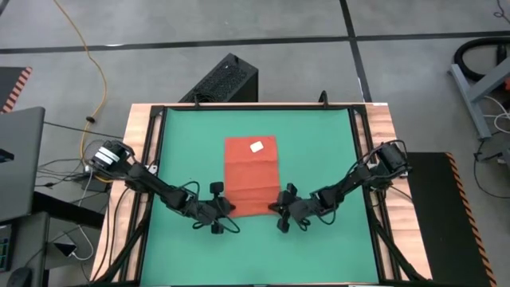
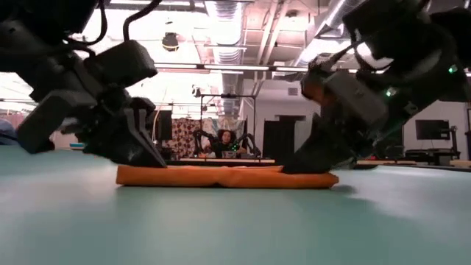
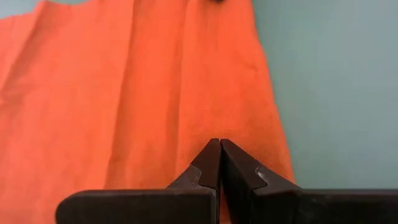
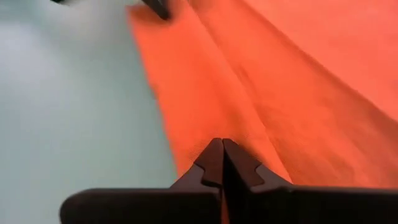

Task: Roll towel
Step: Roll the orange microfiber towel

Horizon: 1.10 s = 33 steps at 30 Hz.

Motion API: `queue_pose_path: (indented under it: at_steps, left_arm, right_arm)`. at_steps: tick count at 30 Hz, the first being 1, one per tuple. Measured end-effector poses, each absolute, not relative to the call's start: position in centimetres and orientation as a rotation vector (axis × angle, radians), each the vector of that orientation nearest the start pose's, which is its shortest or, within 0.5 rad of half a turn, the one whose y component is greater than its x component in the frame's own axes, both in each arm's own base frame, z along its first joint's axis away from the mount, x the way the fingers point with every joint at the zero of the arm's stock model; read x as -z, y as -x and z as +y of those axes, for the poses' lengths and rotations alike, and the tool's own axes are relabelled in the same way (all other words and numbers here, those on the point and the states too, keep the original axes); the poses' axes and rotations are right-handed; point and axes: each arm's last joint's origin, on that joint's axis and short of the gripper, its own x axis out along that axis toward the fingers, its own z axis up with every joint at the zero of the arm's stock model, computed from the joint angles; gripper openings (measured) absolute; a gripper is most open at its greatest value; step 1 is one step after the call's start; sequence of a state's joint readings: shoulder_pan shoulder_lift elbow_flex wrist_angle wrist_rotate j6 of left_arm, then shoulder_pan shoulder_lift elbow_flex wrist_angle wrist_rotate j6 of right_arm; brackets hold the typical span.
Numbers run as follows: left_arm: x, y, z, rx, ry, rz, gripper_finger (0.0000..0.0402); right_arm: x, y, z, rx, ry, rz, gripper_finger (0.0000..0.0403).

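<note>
Left end effector (image 1: pixel 226 209), right end effector (image 1: pixel 278 209) closed, low
</note>
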<state>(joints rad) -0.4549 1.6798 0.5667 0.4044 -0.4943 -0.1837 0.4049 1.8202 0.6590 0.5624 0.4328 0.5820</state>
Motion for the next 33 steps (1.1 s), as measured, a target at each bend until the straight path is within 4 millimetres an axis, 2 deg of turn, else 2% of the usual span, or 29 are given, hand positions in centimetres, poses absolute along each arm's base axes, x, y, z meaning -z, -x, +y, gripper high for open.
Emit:
queue_pose_path:
  at_steps: [5,9,11,14,19,21,24,28,33]
  left_arm:
    - [-10.1,-26.1,-11.3,-0.099,-0.126,0.644,0.0]
    - [-9.5,-26.0,-11.2,-0.104,-0.125,0.668,0.0]
    - [-9.5,-26.0,-11.2,-0.1,-0.126,0.677,0.0]
    - [-9.3,-25.8,-11.2,-0.099,-0.138,0.703,0.0]
    - [-9.2,-25.7,-11.1,-0.1,-0.143,0.719,0.0]
    - [-9.2,-25.7,-11.1,-0.1,-0.142,0.72,0.0]
    - [-9.1,-25.7,-11.1,-0.105,-0.135,0.724,0.0]
    - [-9.1,-25.6,-11.1,-0.11,-0.122,0.726,0.0]
    - [-9.1,-25.6,-11.1,-0.114,-0.108,0.727,0.0]
  right_arm:
    - [-12.6,-29.7,11.4,0.138,-0.248,0.424,0.0038]
    - [-14.6,-29.4,11.2,0.1,-0.121,0.388,0.005]
    - [-15.6,-28.9,11.3,0.045,-0.042,0.405,0.006]
    - [-15.9,-27.9,11.6,-0.003,0.068,0.484,0.0088]
    - [-15.3,-27.1,11.9,-0.027,0.161,0.575,0.0163]
    - [-14.9,-27.3,11.6,-0.004,0.166,0.583,0.0179]
    - [-14.2,-27.7,11.2,0.026,0.173,0.605,0.0178]
    - [-12.5,-28.2,10.3,0.064,0.185,0.663,0.0157]
    - [-10.8,-28.7,9.6,0.121,0.121,0.707,0.0136]
